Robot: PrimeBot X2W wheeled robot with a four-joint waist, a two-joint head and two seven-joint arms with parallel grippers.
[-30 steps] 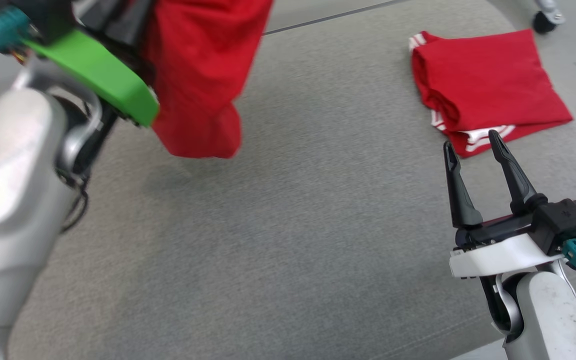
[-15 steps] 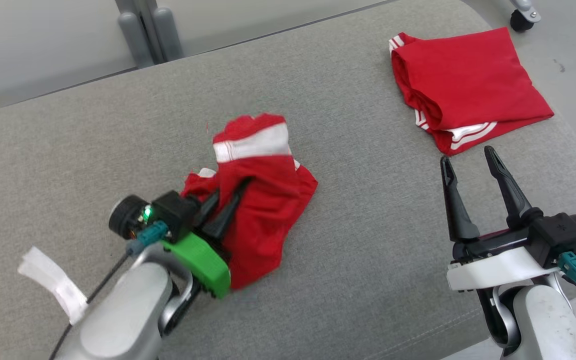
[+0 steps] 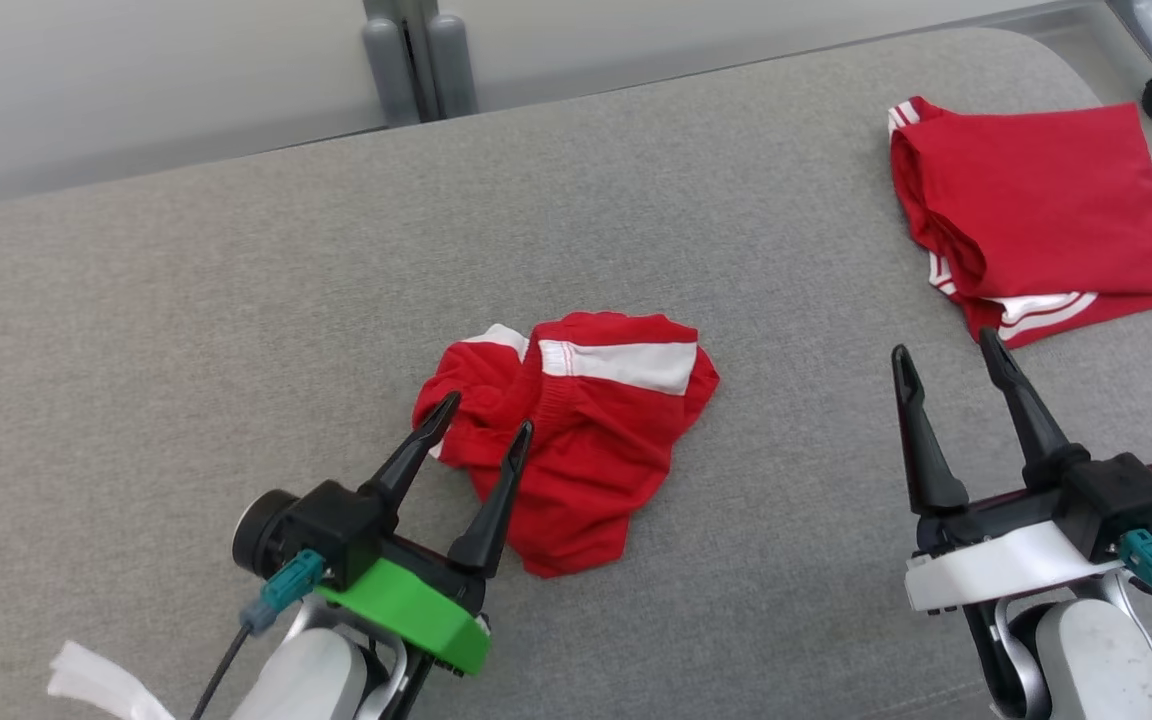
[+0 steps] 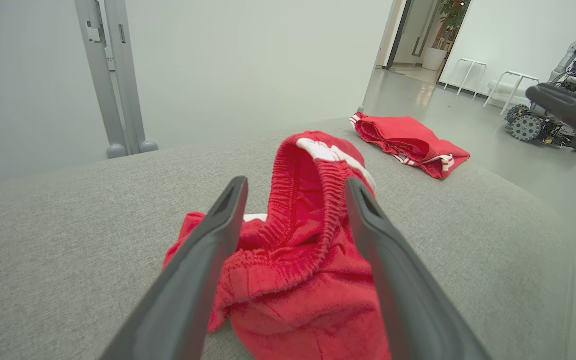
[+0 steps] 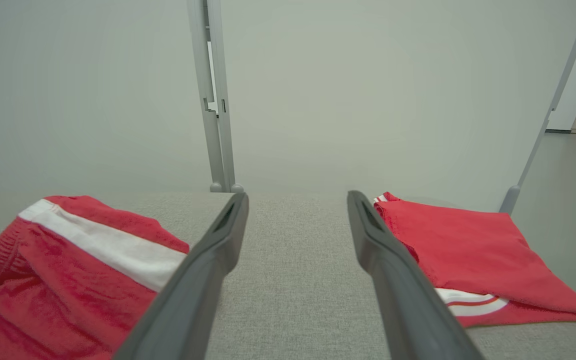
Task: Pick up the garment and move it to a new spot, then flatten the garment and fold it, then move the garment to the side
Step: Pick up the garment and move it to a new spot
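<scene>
While the crumpled garment (image 3: 596, 440) sits mid-cushion (image 3: 236, 300) on the head view, my left gripper (image 3: 489, 412) hangs low and spread at its near-left edge. My right gripper (image 3: 942, 344) is spread too, well apart, empty. Left wrist view: waistband (image 4: 318, 200) framed between my fingers, nothing pinched. Right wrist view: white stripe (image 5: 103, 245) off left. Flattening next, I reckon: take opposite waistband corners, pull level.

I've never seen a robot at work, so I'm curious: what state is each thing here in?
Crumpled garment: bunched in a heap, not gripped.
Folded garment: folded, lying at the far right.
Left hand: open, at the crumpled heap's near edge.
Right hand: open, empty.
</scene>
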